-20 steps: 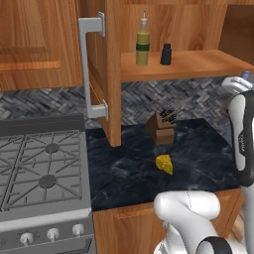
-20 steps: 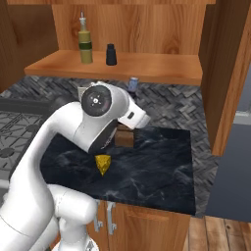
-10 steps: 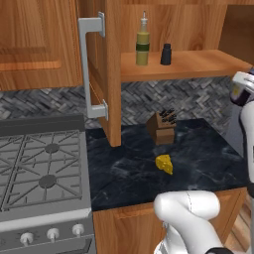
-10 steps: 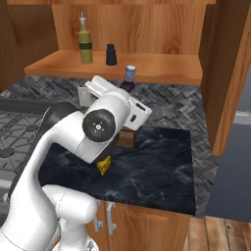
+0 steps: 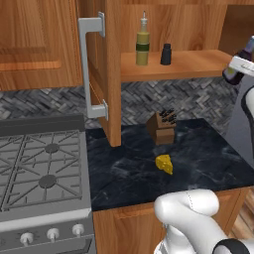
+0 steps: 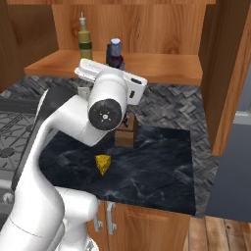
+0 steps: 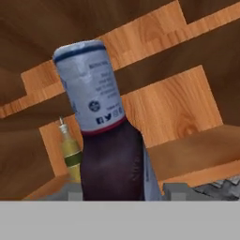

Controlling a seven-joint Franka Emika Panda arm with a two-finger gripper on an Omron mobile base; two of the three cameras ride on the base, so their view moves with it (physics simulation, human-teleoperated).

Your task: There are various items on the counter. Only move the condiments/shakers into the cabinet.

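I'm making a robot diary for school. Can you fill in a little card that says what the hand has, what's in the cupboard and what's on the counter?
hand: the hand is shut on the dark-purple bottle, carried in the air near the cabinet
on the shelf: the yellow-olive bottle and the black shaker stand upright, side by side, on the cabinet shelf
cabinet door: the cabinet door is open
on the counter: the knife block and the cheese wedge sit on the counter, apart from each other
left to do: put the dark-purple bottle on the shelf
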